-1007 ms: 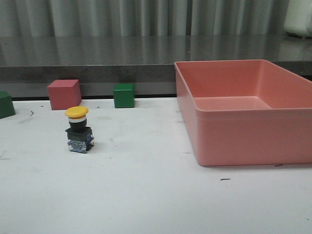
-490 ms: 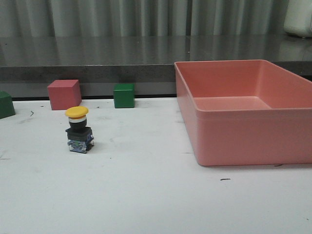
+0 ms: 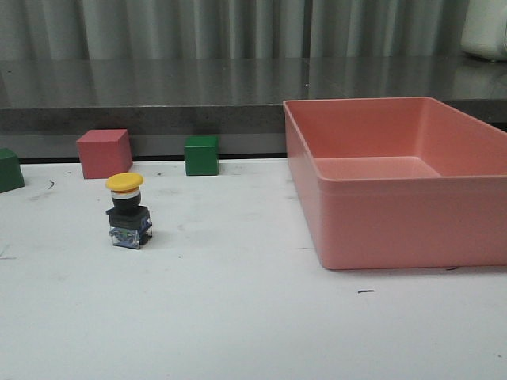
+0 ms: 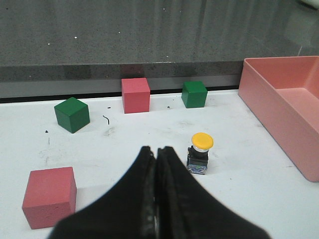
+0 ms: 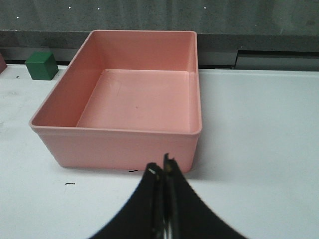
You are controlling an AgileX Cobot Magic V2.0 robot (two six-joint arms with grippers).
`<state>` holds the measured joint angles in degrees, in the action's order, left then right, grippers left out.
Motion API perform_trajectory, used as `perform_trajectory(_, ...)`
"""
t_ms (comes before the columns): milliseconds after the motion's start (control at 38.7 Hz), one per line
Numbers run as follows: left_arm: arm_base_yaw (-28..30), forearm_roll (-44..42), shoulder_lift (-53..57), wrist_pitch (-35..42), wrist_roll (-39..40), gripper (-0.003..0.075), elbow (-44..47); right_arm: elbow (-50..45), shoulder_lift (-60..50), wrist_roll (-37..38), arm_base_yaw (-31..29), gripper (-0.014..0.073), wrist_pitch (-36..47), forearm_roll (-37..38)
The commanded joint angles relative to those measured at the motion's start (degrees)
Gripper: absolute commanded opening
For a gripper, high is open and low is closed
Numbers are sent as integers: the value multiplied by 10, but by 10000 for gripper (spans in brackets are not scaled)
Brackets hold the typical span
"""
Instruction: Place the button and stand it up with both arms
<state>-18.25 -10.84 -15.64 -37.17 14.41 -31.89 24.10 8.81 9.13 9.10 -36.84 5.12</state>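
We see the button (image 3: 127, 211) standing upright on the white counter (image 3: 238, 317), yellow cap on top, left of centre in the front view, with bare surface all around it. Behind it, near the counter's back edge, sit a pink cube (image 3: 104, 153) and a green cube (image 3: 201, 155), and a second green cube (image 3: 9, 169) is cut by the left border. The pink bin (image 3: 396, 186) fills the right side, its near wall well apart from the button.

In the left wrist view, the left gripper (image 4: 156, 153) has its fingers pressed together, holding nothing, and the button is just beyond the tips and a little to one side. Another pink cube (image 4: 50, 196) lies beside that gripper.

The right gripper (image 5: 162, 169) also has its fingers pressed together, empty, just short of the bin's near wall.
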Motion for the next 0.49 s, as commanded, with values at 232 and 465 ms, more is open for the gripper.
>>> perform_trajectory(232,-1,2,-5,41,5,-20,-17,14,6,-1,-4,-71,44,10)
perform_trajectory(465,-1,5,-5,49,5,-20,-14,14,6,-1,-4,-71,44,10)
